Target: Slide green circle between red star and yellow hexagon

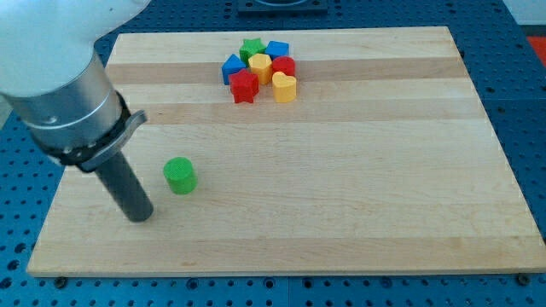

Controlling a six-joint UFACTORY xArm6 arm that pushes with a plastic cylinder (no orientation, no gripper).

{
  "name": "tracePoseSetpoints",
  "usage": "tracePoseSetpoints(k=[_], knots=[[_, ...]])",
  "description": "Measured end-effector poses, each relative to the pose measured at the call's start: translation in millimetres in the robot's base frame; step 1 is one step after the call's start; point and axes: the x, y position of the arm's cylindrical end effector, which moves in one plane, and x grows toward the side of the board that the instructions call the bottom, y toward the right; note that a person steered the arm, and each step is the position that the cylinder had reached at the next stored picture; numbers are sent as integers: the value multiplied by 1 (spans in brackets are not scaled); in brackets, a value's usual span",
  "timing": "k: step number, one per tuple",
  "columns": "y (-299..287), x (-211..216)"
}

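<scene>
No brand, label or writing can be read anywhere on the pale wooden board, on the blocks, or on the blue perforated table under it.

The arm carries no gripper, so there is nothing to open or close and nothing held; it ends in a dark rod, and my tip rests on the board near its left edge, just beside the green circle block, to that block's lower left and not touching it.

The green circle block stands alone in the left half, well apart from the cluster near the view's top edge. Bare wood lies between them and across the whole right and bottom of the board.

The cluster holds seven blocks packed close: one red star block, one yellow hexagon block just above and right of it, one yellow heart block, one green star block, two blue blocks and another red block whose shape I cannot make out. With the green circle, eight blocks in all.
</scene>
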Motion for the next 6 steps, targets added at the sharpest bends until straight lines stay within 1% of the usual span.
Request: tracePoseSetpoints(k=[1,3,4,5,6], knots=[[34,-38],[137,-66],[136,-95],[137,-33],[61,-34]])
